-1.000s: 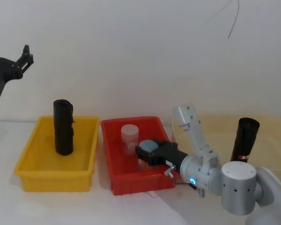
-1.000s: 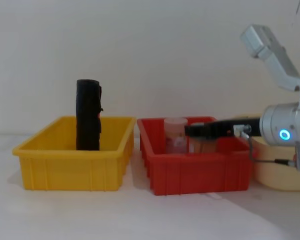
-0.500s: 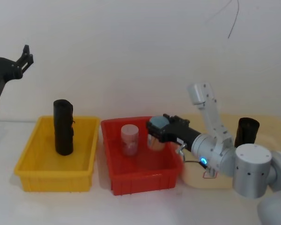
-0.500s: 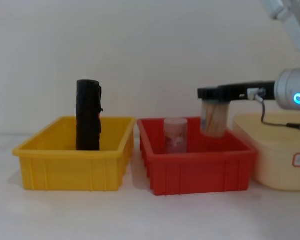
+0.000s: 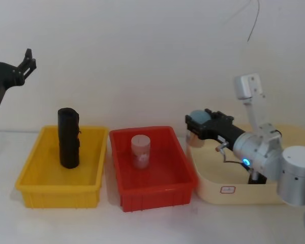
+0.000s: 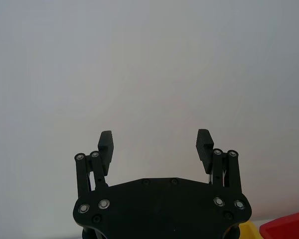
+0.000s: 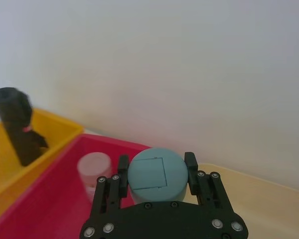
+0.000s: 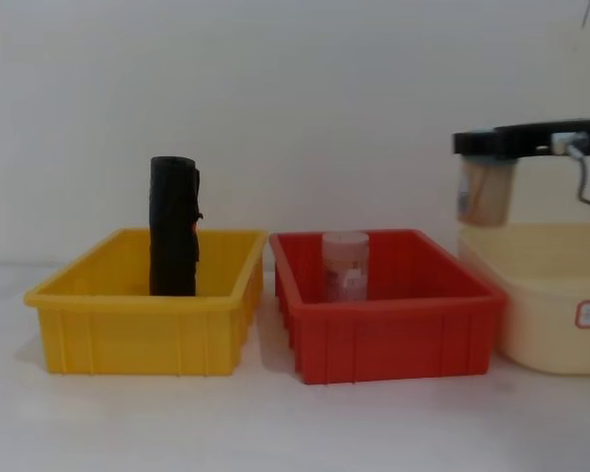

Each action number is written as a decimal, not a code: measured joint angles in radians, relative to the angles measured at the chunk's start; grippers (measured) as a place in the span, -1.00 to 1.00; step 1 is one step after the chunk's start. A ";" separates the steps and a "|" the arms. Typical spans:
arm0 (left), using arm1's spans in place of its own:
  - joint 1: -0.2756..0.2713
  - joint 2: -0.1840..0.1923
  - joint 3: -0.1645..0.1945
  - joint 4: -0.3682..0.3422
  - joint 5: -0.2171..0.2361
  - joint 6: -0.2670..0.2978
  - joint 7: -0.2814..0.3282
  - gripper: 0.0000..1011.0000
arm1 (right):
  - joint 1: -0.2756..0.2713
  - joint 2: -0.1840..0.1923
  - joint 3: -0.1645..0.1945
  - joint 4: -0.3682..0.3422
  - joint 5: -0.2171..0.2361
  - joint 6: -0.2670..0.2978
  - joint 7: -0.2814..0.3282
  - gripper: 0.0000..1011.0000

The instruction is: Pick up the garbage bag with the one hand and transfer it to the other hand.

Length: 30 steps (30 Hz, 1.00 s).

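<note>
The garbage bag is hidden behind my right arm in the head view. My right gripper [image 5: 195, 123] is shut on a teal-lidded jar [image 7: 156, 174] of tan sticks [image 8: 484, 192]. It holds the jar in the air over the left edge of the cream bin [image 5: 234, 195]. My left gripper [image 5: 26, 60] is parked high at the far left, open [image 6: 156, 144] and holding nothing.
A black roll with a ragged side flap [image 5: 68, 138] stands upright in the yellow bin [image 5: 58, 190]. The red bin [image 5: 142, 131] in the middle holds a clear capped jar [image 5: 141, 151]. The cream bin [image 8: 551, 295] stands to the right of the red one.
My right gripper has lifted the teal-lidded jar out of the red bin and carried it up and right to the cream bin. The left arm has not moved.
</note>
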 joint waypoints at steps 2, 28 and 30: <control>0.000 0.000 0.000 0.000 0.000 0.000 0.000 0.98 | -0.004 0.007 0.010 -0.005 0.000 0.003 -0.005 0.29; 0.000 0.000 0.000 0.000 0.000 0.000 0.000 0.98 | -0.103 0.071 0.083 -0.110 -0.012 0.064 -0.040 0.99; 0.000 0.000 0.000 0.000 0.000 0.000 0.000 0.98 | -0.112 0.072 0.079 -0.126 -0.012 0.067 -0.033 0.99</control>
